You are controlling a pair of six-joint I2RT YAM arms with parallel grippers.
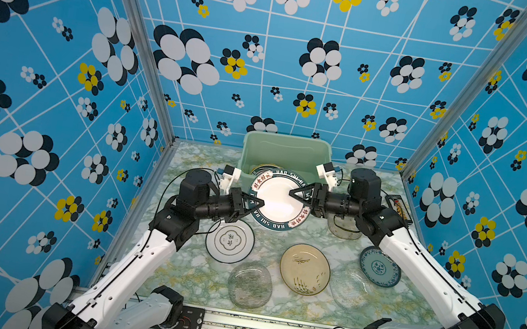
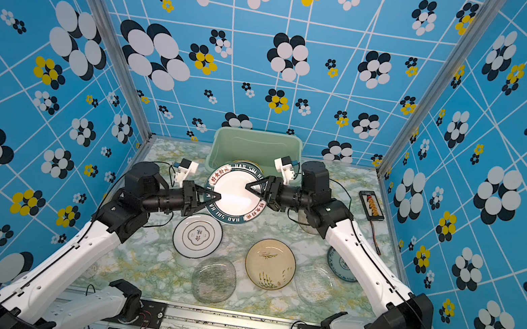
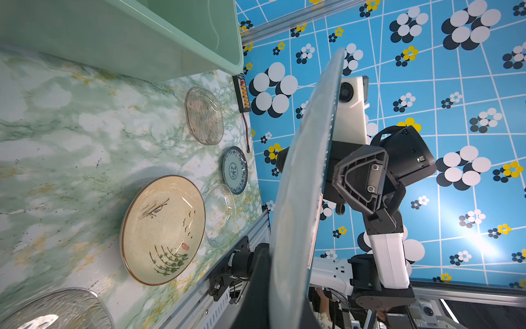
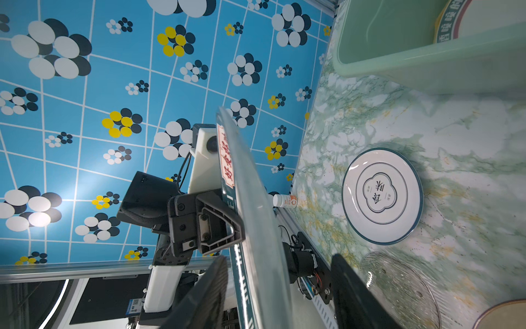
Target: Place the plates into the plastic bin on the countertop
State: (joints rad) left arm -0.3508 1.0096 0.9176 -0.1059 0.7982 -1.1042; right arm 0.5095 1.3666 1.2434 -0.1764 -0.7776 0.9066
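Bright light; glare blooms on the blue flowered wall (image 3: pixel 481 242); the round dark-rimmed white plate (image 4: pixel 256 213) blurs beside the right gripper (image 4: pixel 281 296).

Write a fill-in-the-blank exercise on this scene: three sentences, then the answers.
1. The left gripper is ____ on the large white round plate with dark lettered rim.
2. The right gripper straddles that plate's rim with jaws ____.
3. The beige round plate with grass drawing lies flat on the marble-patterned ____.
Missing words: shut; open; countertop.
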